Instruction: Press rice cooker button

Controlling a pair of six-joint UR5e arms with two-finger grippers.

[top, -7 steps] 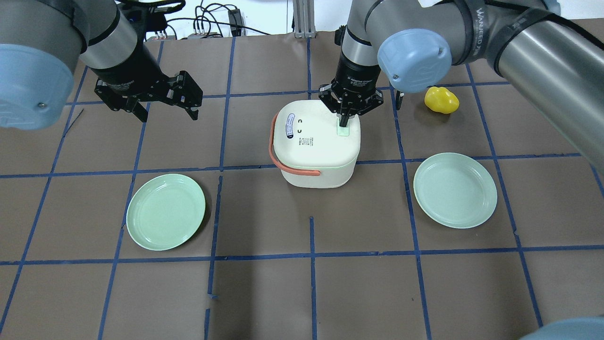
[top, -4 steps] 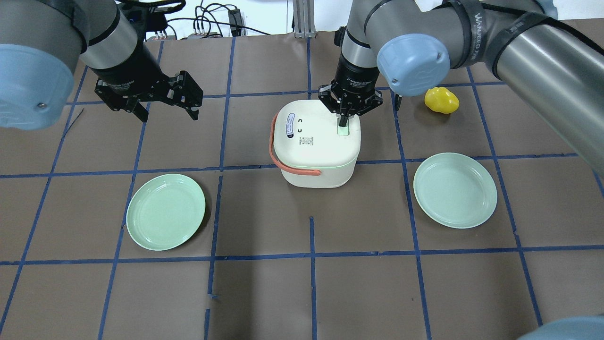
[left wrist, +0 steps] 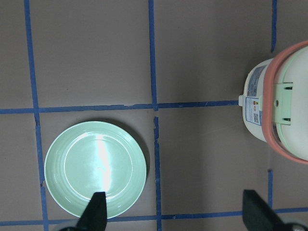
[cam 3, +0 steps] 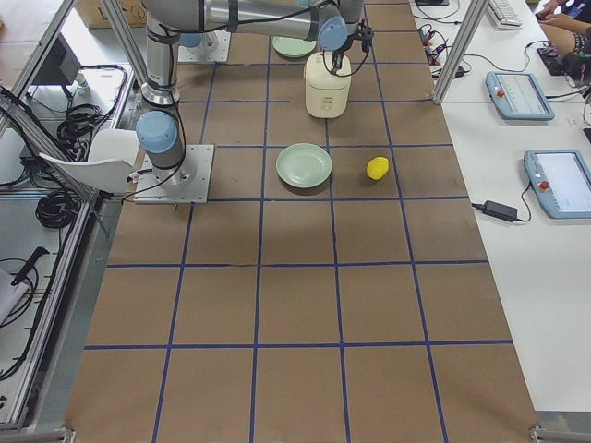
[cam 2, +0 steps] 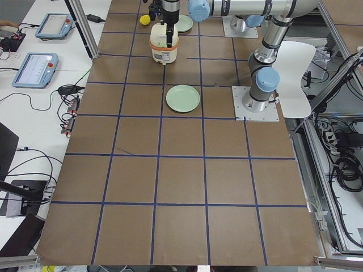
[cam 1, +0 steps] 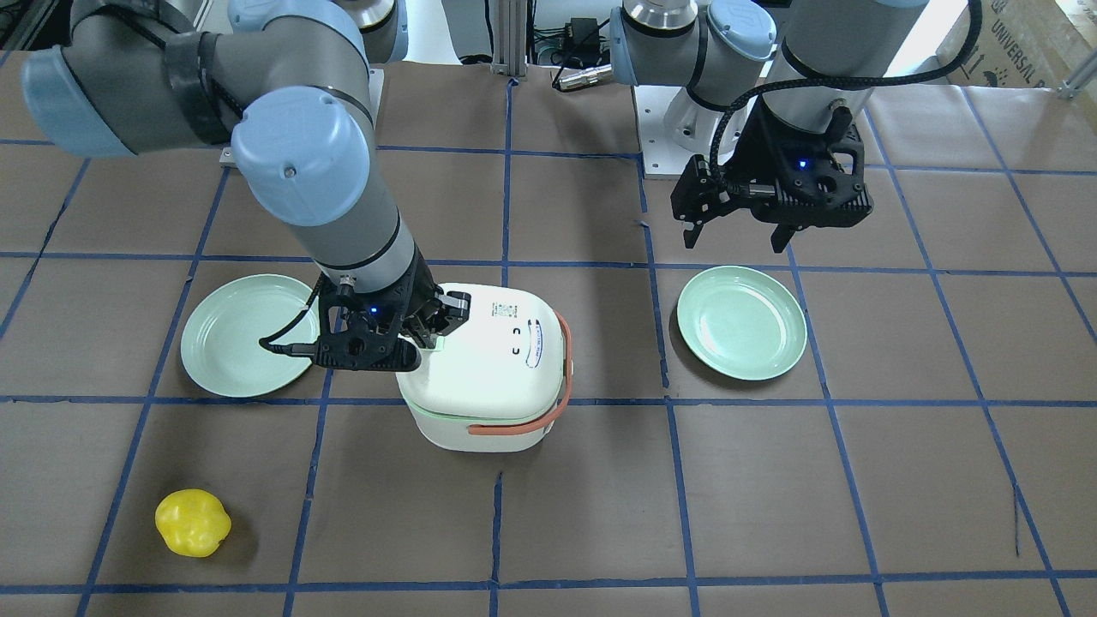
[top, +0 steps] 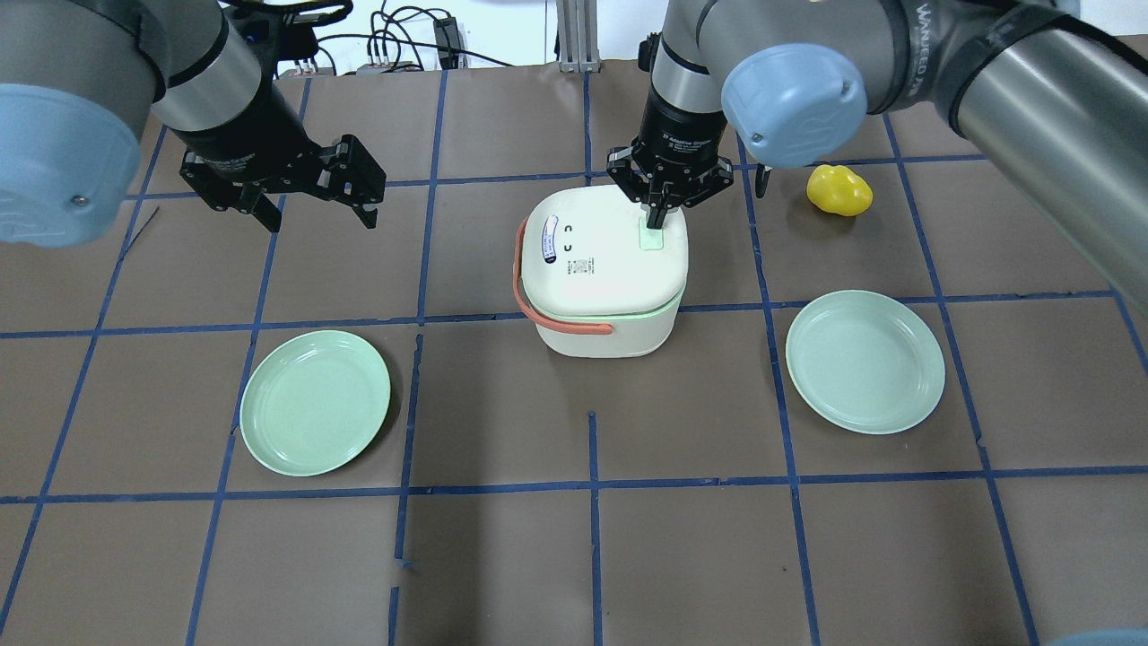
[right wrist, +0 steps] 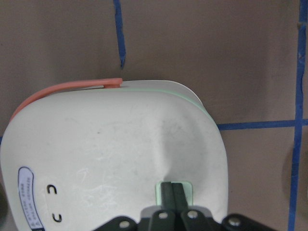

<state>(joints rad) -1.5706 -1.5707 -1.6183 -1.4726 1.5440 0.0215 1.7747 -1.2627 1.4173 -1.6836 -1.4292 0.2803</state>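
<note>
A white rice cooker (top: 601,269) with an orange handle (top: 518,269) stands mid-table; it also shows in the front view (cam 1: 488,368). Its pale green button (top: 652,241) sits on the lid's right side. My right gripper (top: 656,221) is shut, pointing straight down, with its tips at the button's far end. In the right wrist view the closed fingers (right wrist: 173,192) lie over the button (right wrist: 188,187); I cannot tell whether they touch it. My left gripper (top: 316,213) is open and empty, hovering off to the cooker's left.
Two pale green plates lie on the table, one at front left (top: 316,402) and one at right (top: 865,361). A yellow pepper-like object (top: 839,190) sits just right of my right arm. The left wrist view shows a plate (left wrist: 95,168) and the cooker's side (left wrist: 269,110).
My right gripper has drawn back slightly from the middle of the button toward its far end. The cooker's lid looks slightly higher. The left arm has not moved.
</note>
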